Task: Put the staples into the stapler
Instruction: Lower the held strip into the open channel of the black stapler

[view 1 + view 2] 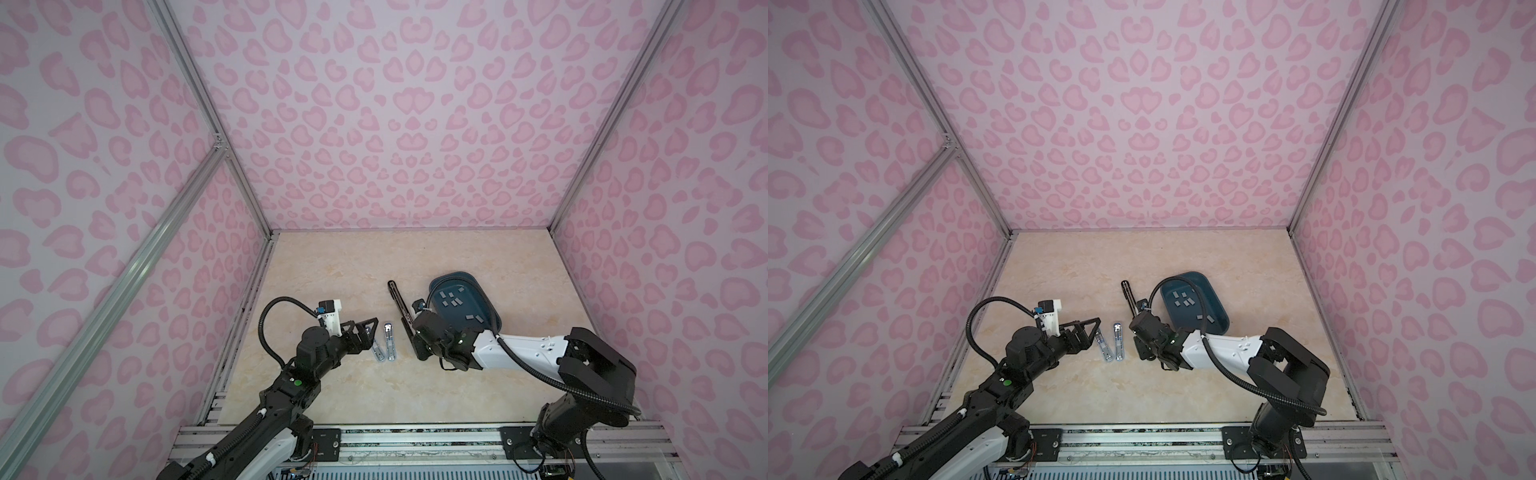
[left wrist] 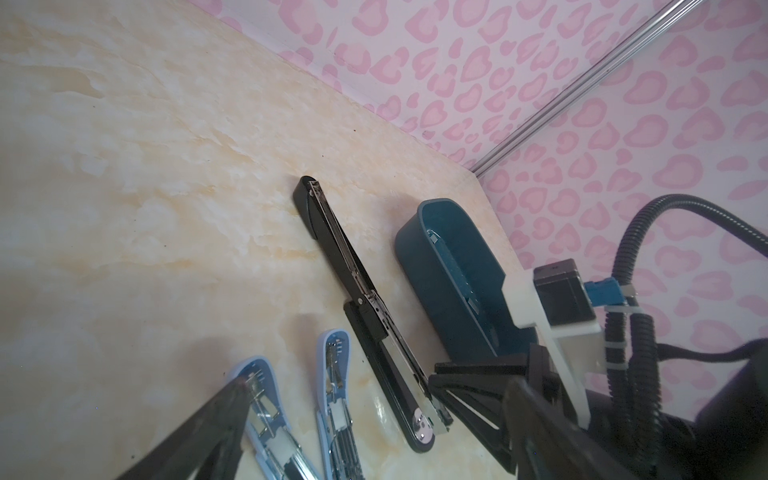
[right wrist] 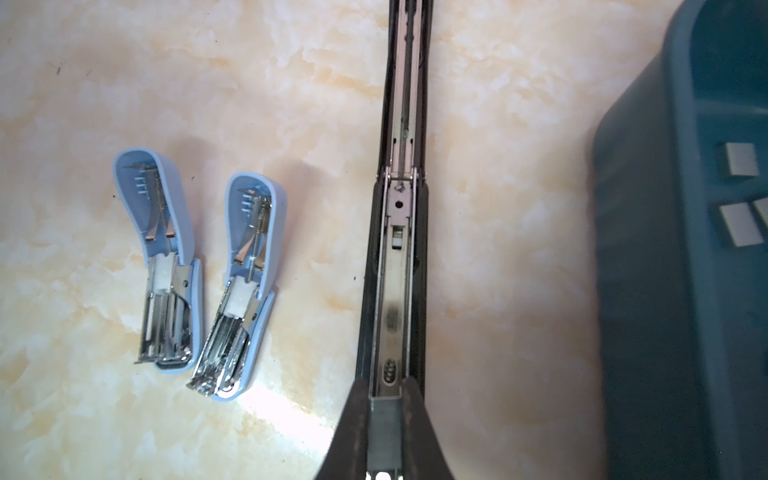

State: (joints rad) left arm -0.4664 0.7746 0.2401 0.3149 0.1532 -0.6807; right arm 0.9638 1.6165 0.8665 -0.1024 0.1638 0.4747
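My right pincer point(image 3: 385, 415) is pinching one staple strip point(image 3: 384, 440) at the channel end of the open black stapler point(image 3: 399, 257), left pincer point(image 2: 338, 376) spread wide beside the light-blue staplers point(image 3: 156, 249), other staples point(image 1: 453, 300) in the teal tray point(image 1: 494, 316).

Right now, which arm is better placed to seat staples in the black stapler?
Right: the right gripper is shut on a staple strip lined up with the open channel of the black stapler. The left gripper is open and empty, by the blue staplers.
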